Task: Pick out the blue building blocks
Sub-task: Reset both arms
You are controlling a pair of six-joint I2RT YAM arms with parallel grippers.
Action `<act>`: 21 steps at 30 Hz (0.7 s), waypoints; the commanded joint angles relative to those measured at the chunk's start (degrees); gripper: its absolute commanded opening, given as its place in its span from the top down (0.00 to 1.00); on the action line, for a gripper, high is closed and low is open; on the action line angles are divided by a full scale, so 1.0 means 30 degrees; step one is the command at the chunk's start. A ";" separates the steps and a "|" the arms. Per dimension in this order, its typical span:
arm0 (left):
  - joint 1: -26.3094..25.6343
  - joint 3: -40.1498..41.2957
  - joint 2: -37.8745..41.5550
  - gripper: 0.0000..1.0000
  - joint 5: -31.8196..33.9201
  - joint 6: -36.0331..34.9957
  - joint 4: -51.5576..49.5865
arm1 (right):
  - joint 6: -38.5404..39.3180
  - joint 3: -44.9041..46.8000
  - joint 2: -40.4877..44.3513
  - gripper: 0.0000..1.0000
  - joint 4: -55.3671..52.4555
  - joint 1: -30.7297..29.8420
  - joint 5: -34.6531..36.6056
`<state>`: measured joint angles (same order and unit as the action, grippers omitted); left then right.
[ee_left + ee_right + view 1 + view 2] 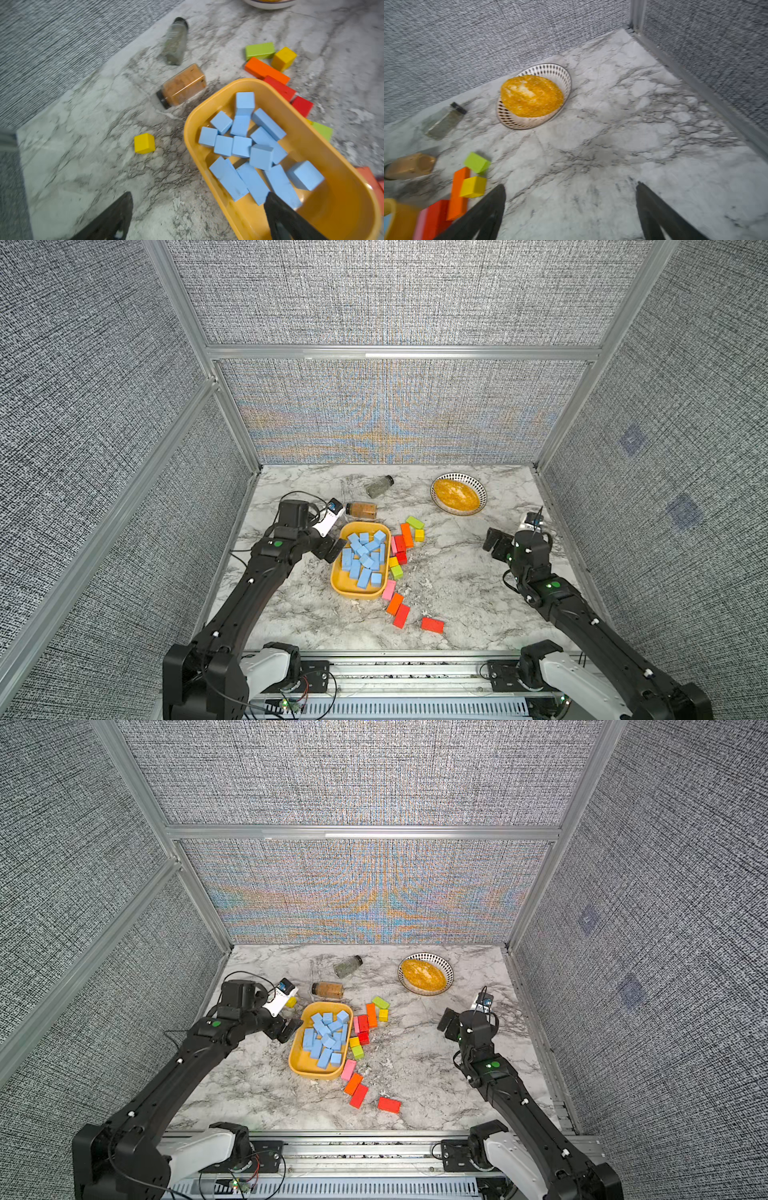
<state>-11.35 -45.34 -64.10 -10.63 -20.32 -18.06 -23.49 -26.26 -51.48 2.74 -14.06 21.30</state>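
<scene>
The blue building blocks (365,556) (326,1038) (249,145), cubes and longer bricks, lie heaped in a yellow tray (347,587) (303,1065) (342,207) left of the table's middle. I see no blue block outside the tray. My left gripper (336,549) (289,1029) (198,195) hangs open at the tray's left rim, empty, with one finger over the tray's inside and the other over the marble. My right gripper (492,541) (446,1021) (570,185) stands open and empty above bare marble at the right.
Red, orange, pink, yellow and green blocks (401,547) lie along the tray's right side, down to a red brick (432,624). A yellow cube (144,143) sits left of the tray. Two spice jars (361,510) (379,486) lie behind it. A patterned bowl (459,476) stands back right.
</scene>
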 commanded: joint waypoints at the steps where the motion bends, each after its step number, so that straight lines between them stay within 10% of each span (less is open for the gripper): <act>1: 0.0380 0.1994 0.0735 0.00 0.4446 0.4388 0.5749 | 0.3308 0.1695 0.0011 0.02 0.4664 0.0337 0.1219; 8: 0.1166 0.4852 -0.0861 0.00 0.7717 0.6054 0.9211 | 0.6416 0.5792 -0.0492 0.02 1.2748 0.0598 0.0345; 21: 0.1945 0.9196 -0.6333 0.00 0.7065 0.6735 2.3119 | 0.9024 0.7060 -0.6578 0.02 2.2023 0.1535 -0.0764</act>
<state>-6.09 -18.44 -79.57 11.35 -1.19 38.57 0.73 -5.15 -68.71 57.17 -10.39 19.66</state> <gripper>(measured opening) 0.994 0.980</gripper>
